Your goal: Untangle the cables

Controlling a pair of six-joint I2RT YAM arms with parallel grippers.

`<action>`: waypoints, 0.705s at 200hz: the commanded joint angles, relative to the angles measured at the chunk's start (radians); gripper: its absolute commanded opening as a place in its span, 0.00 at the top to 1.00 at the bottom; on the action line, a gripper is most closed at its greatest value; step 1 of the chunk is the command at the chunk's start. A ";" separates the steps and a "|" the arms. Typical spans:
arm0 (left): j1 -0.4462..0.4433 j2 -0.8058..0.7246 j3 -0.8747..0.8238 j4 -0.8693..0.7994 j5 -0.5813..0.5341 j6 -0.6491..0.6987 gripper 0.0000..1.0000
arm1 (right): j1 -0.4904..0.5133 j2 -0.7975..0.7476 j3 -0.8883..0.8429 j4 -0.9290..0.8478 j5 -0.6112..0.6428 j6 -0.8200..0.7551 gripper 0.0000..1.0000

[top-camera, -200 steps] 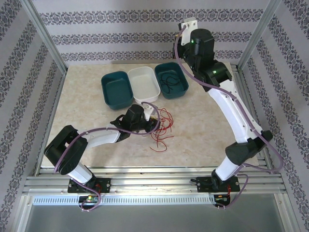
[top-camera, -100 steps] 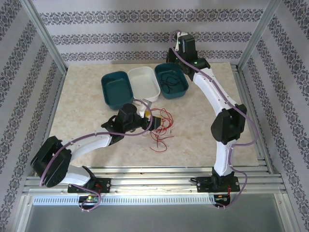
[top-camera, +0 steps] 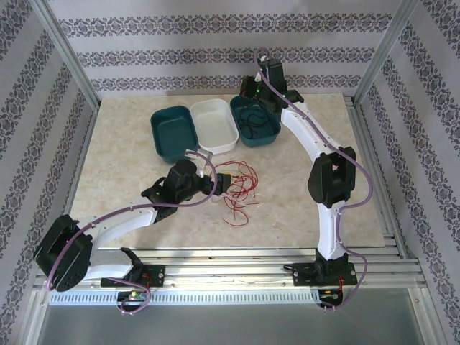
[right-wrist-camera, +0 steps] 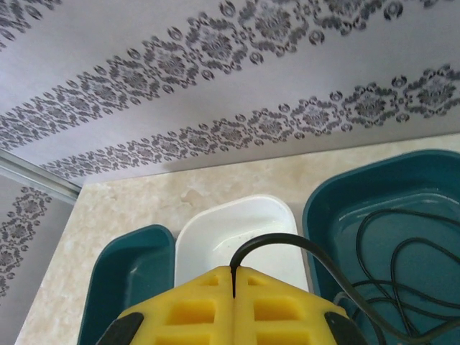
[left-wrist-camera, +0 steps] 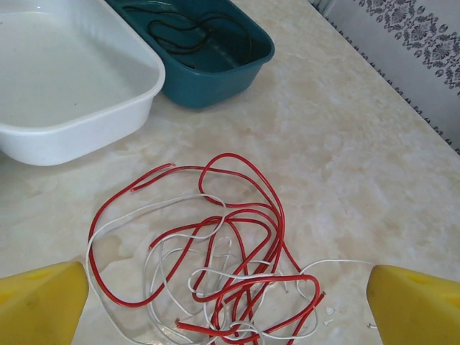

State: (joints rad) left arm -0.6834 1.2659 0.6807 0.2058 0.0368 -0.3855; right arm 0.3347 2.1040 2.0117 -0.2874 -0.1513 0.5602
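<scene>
The left pincer [left-wrist-camera: 228,302] hangs wide open over the red and white cables [left-wrist-camera: 237,237] knotted on the counter [left-wrist-camera: 345,144]; closing there could snag several strands and tighten the knot. At the back, near the middle, the right pincer [right-wrist-camera: 234,277] pinches a black cable [right-wrist-camera: 273,241] above the teal tray [right-wrist-camera: 374,162]; its lower run is cut off.

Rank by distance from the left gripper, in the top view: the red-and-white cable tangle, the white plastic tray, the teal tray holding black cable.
1. Red-and-white cable tangle, right beside the left gripper.
2. White plastic tray, straight behind.
3. Teal tray holding black cable, behind, rightward.
</scene>
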 commanded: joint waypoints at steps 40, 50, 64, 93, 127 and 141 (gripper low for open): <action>0.001 0.012 -0.010 -0.009 -0.030 -0.035 0.01 | -0.047 0.066 -0.061 -0.020 -0.012 0.042 1.00; 0.001 0.013 -0.010 -0.008 -0.029 -0.035 0.01 | -0.048 0.067 -0.076 -0.025 0.012 0.034 1.00; 0.001 0.012 -0.011 -0.008 -0.028 -0.035 0.01 | -0.048 0.071 -0.085 -0.042 0.044 0.009 1.00; 0.001 0.018 -0.011 -0.009 -0.031 -0.035 0.01 | -0.048 0.098 -0.084 -0.094 0.099 -0.044 1.00; 0.001 0.025 -0.008 -0.007 -0.034 -0.038 0.01 | -0.047 0.142 -0.078 -0.123 0.114 -0.085 1.00; 0.001 0.029 -0.006 -0.009 -0.035 -0.040 0.01 | -0.044 0.164 -0.066 -0.129 0.110 -0.099 1.00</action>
State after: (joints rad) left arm -0.6834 1.2854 0.6800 0.2050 0.0212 -0.4061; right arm 0.2855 2.2124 1.9343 -0.3756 -0.0715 0.5156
